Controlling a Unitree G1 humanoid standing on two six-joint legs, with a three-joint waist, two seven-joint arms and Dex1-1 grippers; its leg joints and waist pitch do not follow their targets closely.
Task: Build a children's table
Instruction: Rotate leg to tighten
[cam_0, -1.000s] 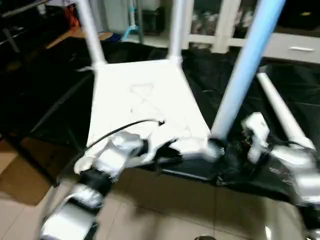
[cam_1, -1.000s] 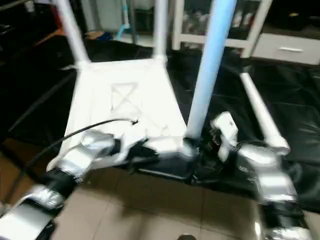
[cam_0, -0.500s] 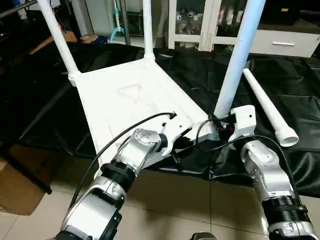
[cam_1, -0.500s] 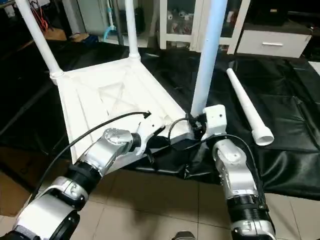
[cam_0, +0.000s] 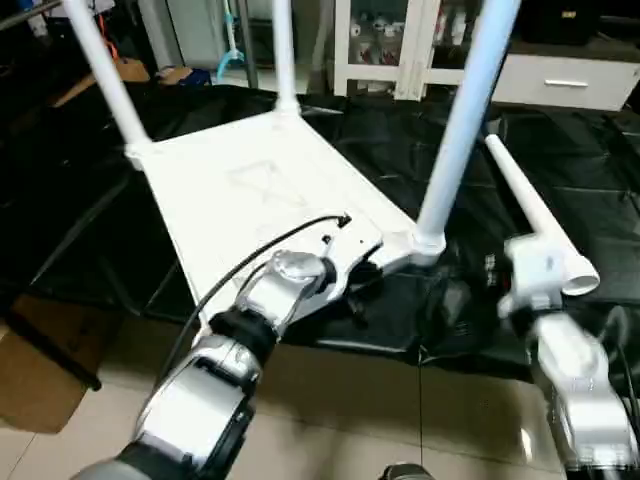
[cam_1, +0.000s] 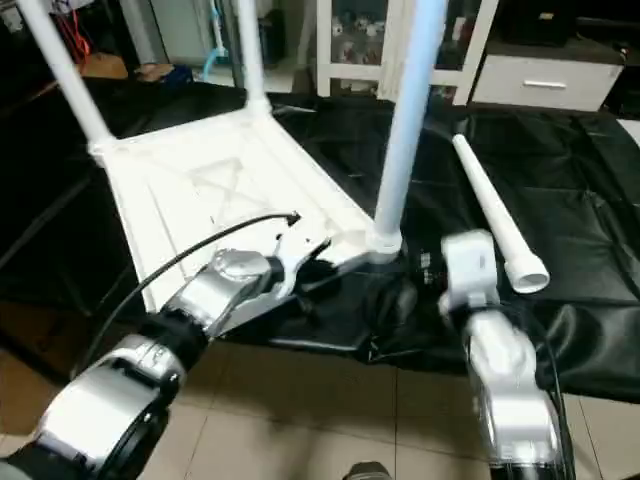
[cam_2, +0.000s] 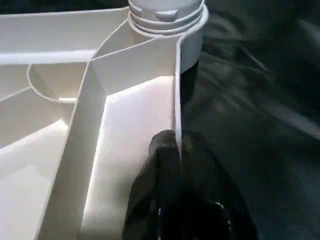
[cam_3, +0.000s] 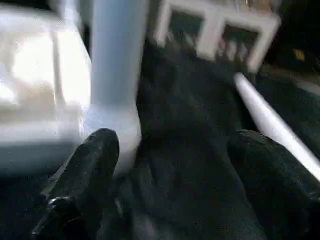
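Clamped together on the thin rim wall of the upturned table top, the left gripper pinches that near edge just beside the corner socket, one black finger on the inside of the wall and one on the outside. Spread wide with nothing between them, the fingers of the right gripper stand apart just to the right of the near right leg, touching neither it nor its socket. That leg is seated upright in the near right corner, and two more legs, the far left leg and the far right leg, stand in the far corners. A loose leg lies on the black sheet to the right of the top, flared end toward the near side, so one corner seems to lack its leg. I judge the main risk to be the top shifting: the left grip holds only a narrow plastic wall, and a sideways pull could flex it or slide the top across the slick sheet. The right arm, reaching for the loose leg, could knock the upright near leg and tilt the whole piece. The loose leg is round and may roll away if nudged off centre.
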